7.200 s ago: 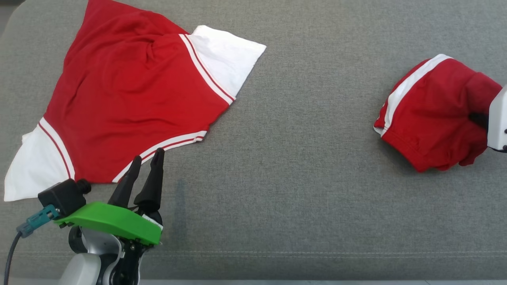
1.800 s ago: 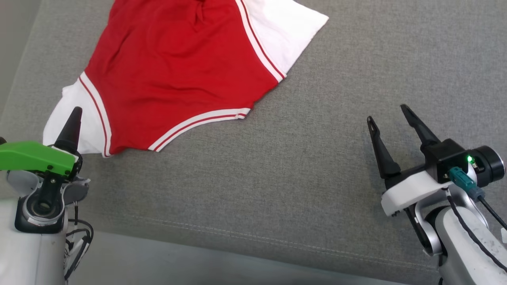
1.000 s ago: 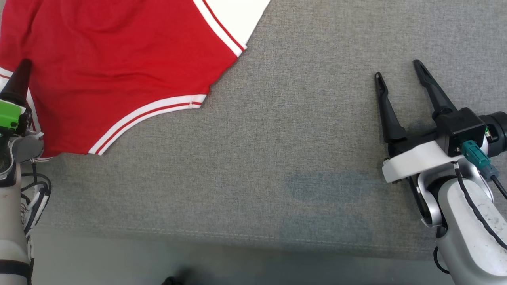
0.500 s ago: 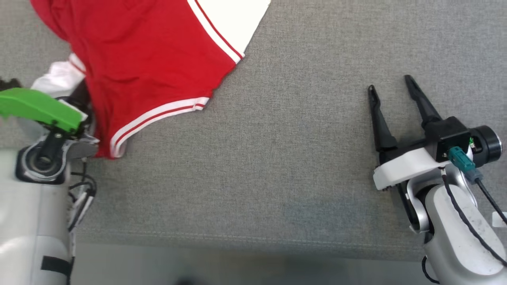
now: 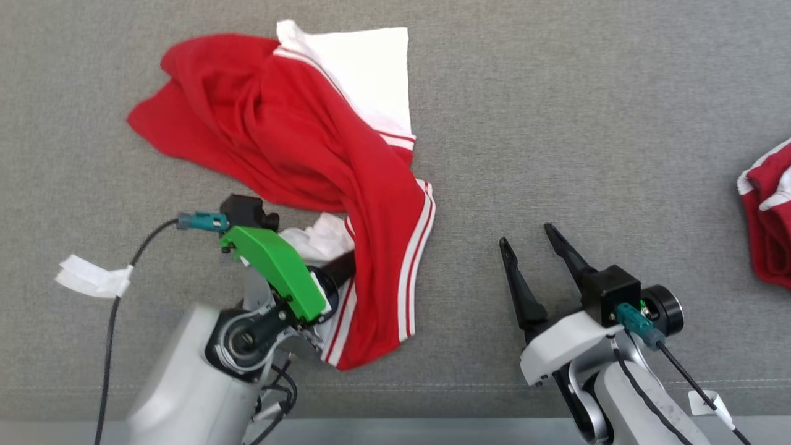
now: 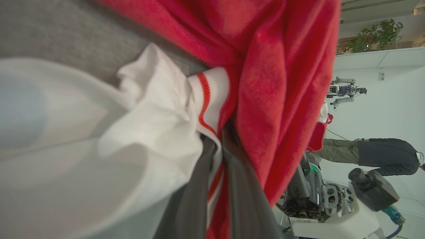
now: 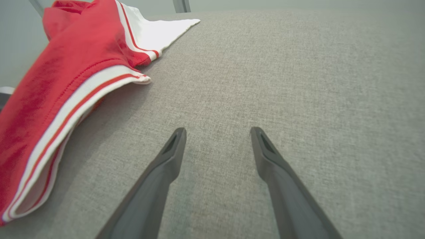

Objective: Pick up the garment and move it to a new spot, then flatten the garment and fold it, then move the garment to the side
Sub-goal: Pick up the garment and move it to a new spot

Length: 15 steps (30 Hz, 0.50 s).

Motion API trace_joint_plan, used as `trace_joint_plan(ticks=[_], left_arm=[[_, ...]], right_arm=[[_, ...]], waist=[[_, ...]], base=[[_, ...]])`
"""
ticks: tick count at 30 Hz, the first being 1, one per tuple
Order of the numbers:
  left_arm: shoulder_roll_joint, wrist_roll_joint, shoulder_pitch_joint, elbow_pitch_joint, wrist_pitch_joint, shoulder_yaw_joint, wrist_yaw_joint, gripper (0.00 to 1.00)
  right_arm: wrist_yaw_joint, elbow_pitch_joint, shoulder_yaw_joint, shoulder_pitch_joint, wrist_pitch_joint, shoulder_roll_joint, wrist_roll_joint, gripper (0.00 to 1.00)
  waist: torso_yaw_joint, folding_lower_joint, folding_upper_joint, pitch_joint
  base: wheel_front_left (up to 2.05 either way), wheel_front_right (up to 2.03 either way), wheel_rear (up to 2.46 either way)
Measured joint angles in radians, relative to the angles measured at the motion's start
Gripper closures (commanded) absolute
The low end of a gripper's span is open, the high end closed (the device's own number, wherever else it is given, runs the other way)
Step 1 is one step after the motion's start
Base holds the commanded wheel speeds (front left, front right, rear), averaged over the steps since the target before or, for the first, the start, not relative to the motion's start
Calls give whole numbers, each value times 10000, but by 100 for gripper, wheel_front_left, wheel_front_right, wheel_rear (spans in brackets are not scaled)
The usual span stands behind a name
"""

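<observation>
The garment (image 5: 296,142) is a red shirt with white sleeves and striped trim, lying bunched and draped on the grey cushion (image 5: 556,123). My left gripper (image 5: 346,264) is shut on its white sleeve near the lower hem, with the fingertips buried in cloth. In the left wrist view the dark fingers (image 6: 196,199) pinch white and red fabric (image 6: 282,83) of the garment between them. My right gripper (image 5: 525,235) stands open to the right of the garment, over bare cushion and touching nothing. From the right wrist, the garment (image 7: 66,66) lies left of the open right gripper (image 7: 218,131).
A second red and white garment (image 5: 769,216) sits bundled at the right edge. The cushion's front seam (image 5: 469,388) runs close below both arms. A person (image 6: 372,156) and another robot (image 6: 345,91) show in the background of the left wrist view.
The head camera has shifted. My left gripper has shut on the white sleeve and dragged the garment, which is now bunched instead of spread flat. The right gripper has opened.
</observation>
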Motion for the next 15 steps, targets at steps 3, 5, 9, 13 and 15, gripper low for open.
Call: trace_joint_plan(ticks=[3, 5, 9, 13, 15], left_arm=[[-6, 188, 438, -119, -36, -541, 4, 100], [-6, 207, 615, -197, -125, -830, 6, 100], [-33, 591, 795, -353, -652, -1193, 211, 100], [-4, 637, 809, -443, -1494, -1206, 706, 100], [2, 270, 839, -690, -2301, -1308, 1081, 100]], right_arm=[[-10, 247, -15, 368, -102, -2, 123, 0], [-21, 343, -92, 655, -117, -2, 274, 0], [-63, 437, -192, 1213, -180, -4, 449, 0], [-63, 468, -111, 1606, -205, 38, 522, 0], [-46, 506, 157, 1724, -209, 84, 545, 0]], waist=[[-294, 0, 0, -335], [-528, 0, 0, -546], [-1063, 0, 0, -919], [-1657, 0, 0, -1208], [-2269, 0, 0, -1406]], base=[[0, 0, 0], [0, 0, 0], [0, 0, 0], [0, 0, 0], [0, 0, 0]])
